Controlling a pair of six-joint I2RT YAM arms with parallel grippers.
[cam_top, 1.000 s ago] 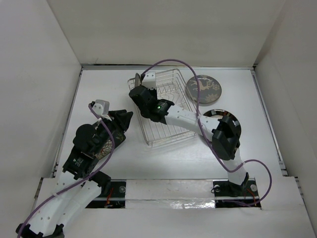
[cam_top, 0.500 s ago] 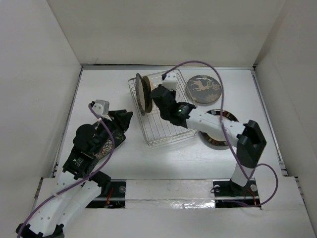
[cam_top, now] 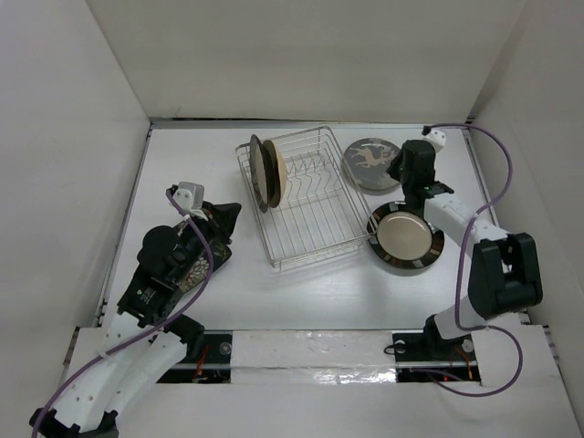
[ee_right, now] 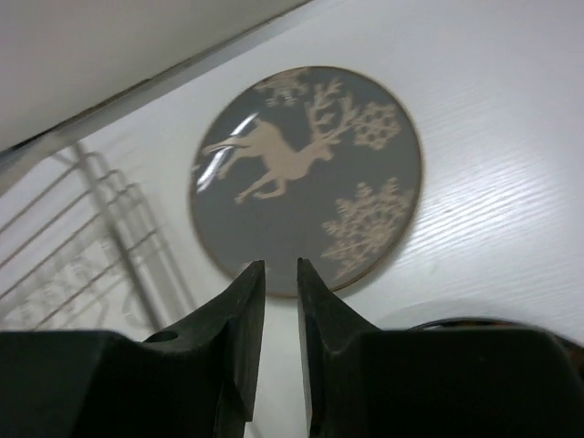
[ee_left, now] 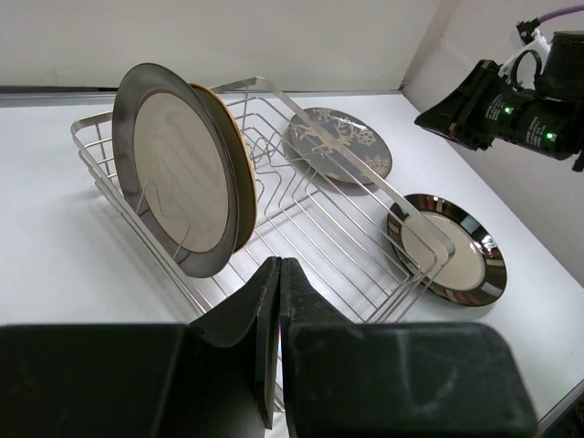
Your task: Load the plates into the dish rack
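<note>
Looking down from the top external view: a silver wire dish rack (cam_top: 310, 219) sits mid-tabletop (cam_top: 210, 155). Two plates stand on edge at its left end, face to face: an upright dark-rimmed plate with cream centre (cam_top: 259, 173) outermost, a tan round plate (cam_top: 276, 172) just inside it. Lying flat just right of the rack's far corner is a grey round deer plate (cam_top: 368, 164). Nearer, beside the rack's right side, lies a flat dark-rimmed plate with cream centre (cam_top: 406, 237). The right gripper (cam_top: 394, 173) hovers at the deer plate's right edge. The left gripper (cam_top: 228, 217) hangs left of the rack. A black square floral plate (cam_top: 189, 271) shows only in part beneath the left arm (cam_top: 155, 278).

Left wrist view: left gripper fingers pressed together, pinching nothing, pointed at the rack's near side. Both racked plates lean slightly, seated between the wires. Deer plate and flat plate lie beyond the rack.

Right wrist view: right gripper fingers narrowly parted, nothing between them, over the deer plate's near rim; contact cannot be told. Rack wires at left.
</note>
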